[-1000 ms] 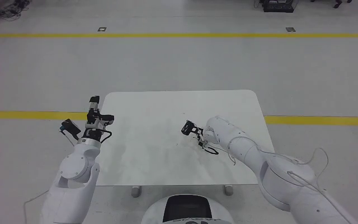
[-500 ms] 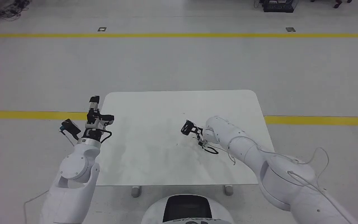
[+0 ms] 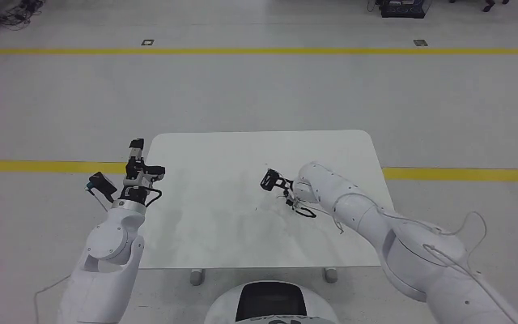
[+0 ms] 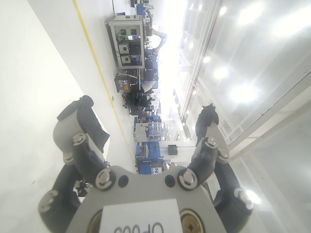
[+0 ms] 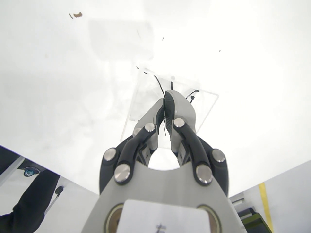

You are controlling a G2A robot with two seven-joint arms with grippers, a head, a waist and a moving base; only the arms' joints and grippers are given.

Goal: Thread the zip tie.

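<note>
A thin black zip tie is pinched between the fingers of my right gripper, which is shut on it. One end of the strap sticks out past the tips and the rest hangs back between the fingers. The tie's small head lies just beyond the tips, over a clear plastic plate on the white table. In the top view my right gripper is right of the table's middle. My left gripper stands open at the table's left edge, pointing away from the table with nothing between its fingers.
Small dark specks dot the table beyond the plate. The table's near edge is close behind my right wrist. A yellow floor line runs past both sides of the table.
My right gripper has shifted slightly toward the far side of the table with the zip tie still in it. The left arm has not moved.
</note>
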